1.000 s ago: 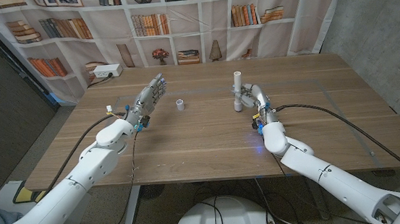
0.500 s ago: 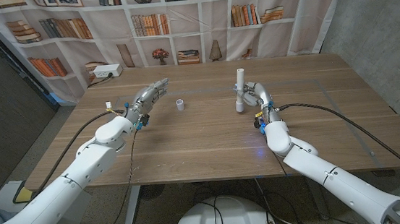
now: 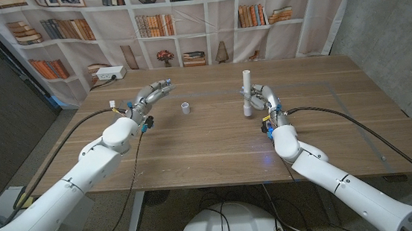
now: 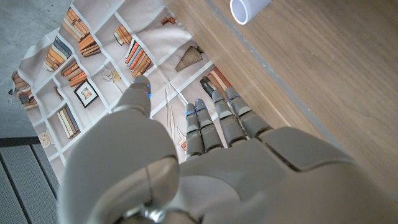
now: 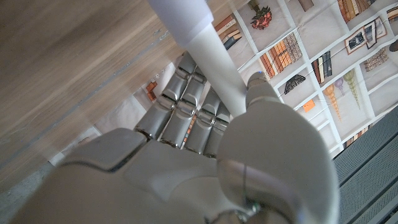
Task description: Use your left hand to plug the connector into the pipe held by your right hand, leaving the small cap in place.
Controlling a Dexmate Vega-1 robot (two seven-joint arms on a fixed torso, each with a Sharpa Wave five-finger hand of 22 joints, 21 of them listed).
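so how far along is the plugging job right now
Done: the right hand grips the white pipe and holds it upright above the table. In hand: the left hand hovers with its fingers spread, holding nothing, to the robot's left of the small white fitting standing on the wood. Left: grasp the connector, carry it across and push it into the pipe. The connector is not joined yet.

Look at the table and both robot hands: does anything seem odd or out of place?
Nothing stands out. The right robot hand holds the pipe upright, the connector stands alone on the table, and the left robot hand is empty.
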